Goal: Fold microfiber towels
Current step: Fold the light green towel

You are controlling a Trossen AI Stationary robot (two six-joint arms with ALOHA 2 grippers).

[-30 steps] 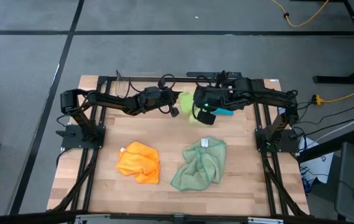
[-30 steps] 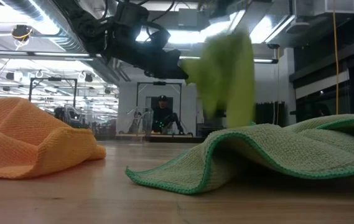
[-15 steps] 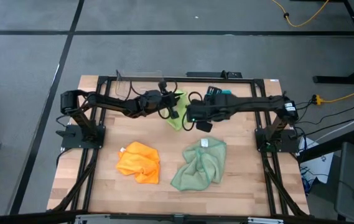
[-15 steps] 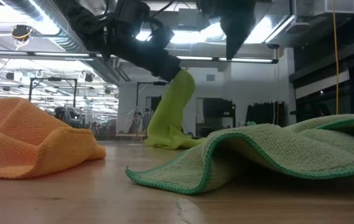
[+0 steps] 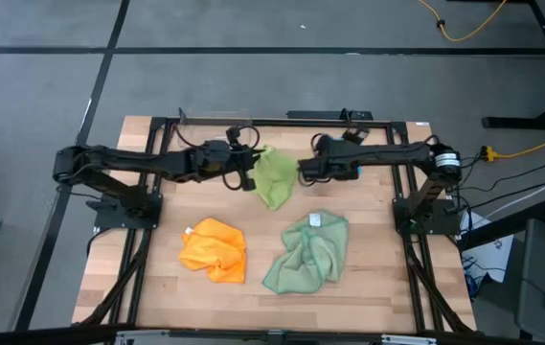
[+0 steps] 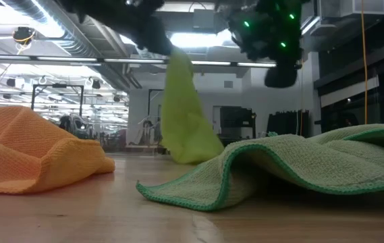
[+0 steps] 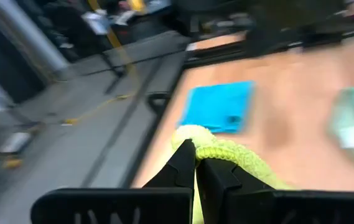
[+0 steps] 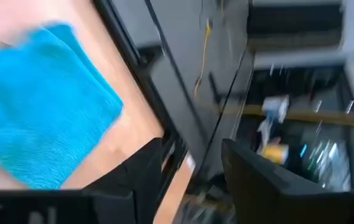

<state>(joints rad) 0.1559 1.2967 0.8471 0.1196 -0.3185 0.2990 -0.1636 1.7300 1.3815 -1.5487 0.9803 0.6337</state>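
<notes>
My left gripper [image 5: 246,175] is shut on the lime green towel [image 5: 273,177] at the table's far middle; it also shows in the left wrist view [image 7: 195,163]. In the low view the towel [image 6: 181,111] hangs down. My right gripper [image 5: 303,172] is open and empty just right of the towel, above the table [image 8: 192,168]. The teal blue towel [image 8: 40,106] lies flat at the far right, also seen in the left wrist view [image 7: 219,107]. The orange towel [image 5: 215,250] and the pale sage green towel [image 5: 307,251] lie crumpled on the near half. My left gripper pinches the lime towel's bunched upper edge [image 7: 209,148] between its two shut fingers, coming level from the table's left. The towel hangs below the fingers, slack, and its lower end [image 6: 195,154] rests on the table.
A clear plastic bin [image 5: 205,119] stands at the far edge, left of centre. Black frame rails [image 5: 143,240] run along both sides of the wooden table. Bare wood lies between the hanging towel and the two crumpled towels.
My left gripper has gone toward the table's left edge and up, still shut on the lime towel. The towel, first lifted clear and swinging, now hangs with its lower end on the table. My right gripper has swung left over the towel, then drawn back right.
</notes>
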